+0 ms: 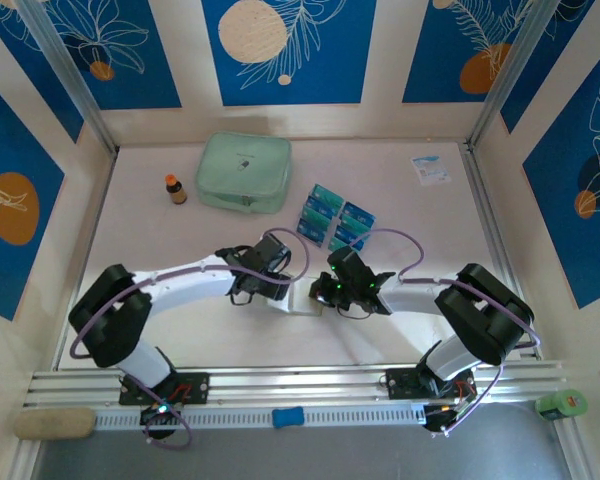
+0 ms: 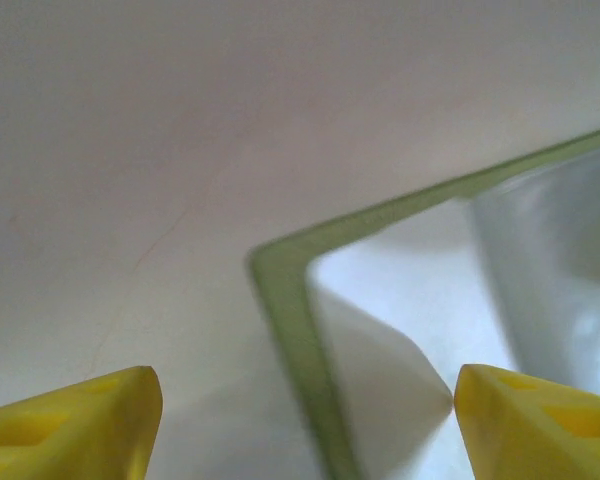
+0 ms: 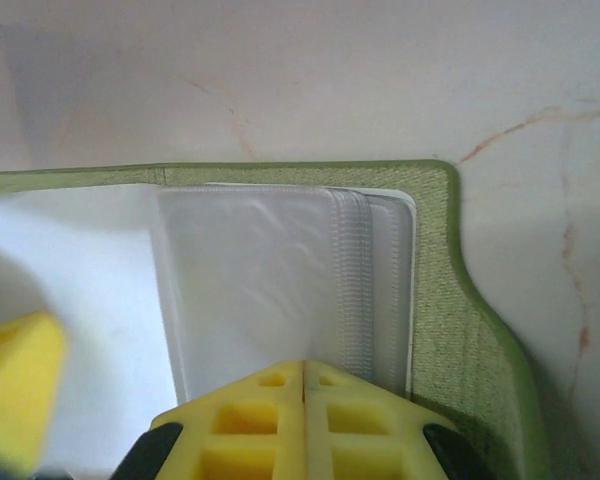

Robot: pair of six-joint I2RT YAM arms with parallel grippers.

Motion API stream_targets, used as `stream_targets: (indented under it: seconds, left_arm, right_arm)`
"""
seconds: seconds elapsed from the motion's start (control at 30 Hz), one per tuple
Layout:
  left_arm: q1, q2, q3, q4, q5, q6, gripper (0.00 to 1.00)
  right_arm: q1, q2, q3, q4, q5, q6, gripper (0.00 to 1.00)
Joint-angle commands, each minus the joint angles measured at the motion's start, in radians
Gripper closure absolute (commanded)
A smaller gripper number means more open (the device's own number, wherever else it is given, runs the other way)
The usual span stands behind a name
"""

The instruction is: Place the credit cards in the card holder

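Note:
The card holder [image 1: 302, 299] lies opened flat on the table between my two grippers, its olive-green rim [image 3: 440, 250] framing clear plastic sleeves [image 3: 250, 290]. My right gripper [image 3: 303, 365] is shut, its tips resting on the sleeves near the holder's right edge. My left gripper [image 2: 305, 400] stands open over the holder's left corner [image 2: 280, 270], one finger on each side of the green edge. One of the left gripper's yellow fingers [image 3: 15, 385] shows in the right wrist view. The credit cards [image 1: 336, 217], several blue and teal ones, lie in a cluster just beyond the grippers.
A pale mint zip pouch [image 1: 244, 172] sits at the back, with a small brown bottle [image 1: 175, 189] to its left. A white-and-blue paper packet [image 1: 431, 169] lies at the back right. Aluminium rails [image 1: 490, 210] border the table.

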Motion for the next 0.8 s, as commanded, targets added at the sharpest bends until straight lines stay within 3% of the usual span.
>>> stream_targets:
  seconds: [0.0,0.17,0.43,0.6,0.77]
  left_arm:
    - [-0.010,-0.064,0.079,-0.017,0.096,-0.043,0.23]
    - [-0.011,-0.098,0.107,0.062,0.222,-0.130,0.23]
    - [-0.010,-0.117,0.006,0.387,0.398,-0.382,0.23]
    - [-0.010,-0.079,-0.075,0.584,0.454,-0.530,0.23]
    - [-0.007,-0.060,-0.154,0.650,0.433,-0.587,0.23]
  right_arm:
    - [-0.005,0.003,-0.003,-0.044,-0.001,-0.021,0.99]
    - [-0.003,0.002,-0.006,-0.043,0.000,-0.020,0.99]
    - [0.004,0.009,-0.010,-0.033,0.008,-0.010,0.99]
    - [0.011,0.013,-0.012,-0.026,0.012,-0.004,0.99]
    - [0.014,0.012,-0.012,-0.028,0.017,-0.002,0.99]
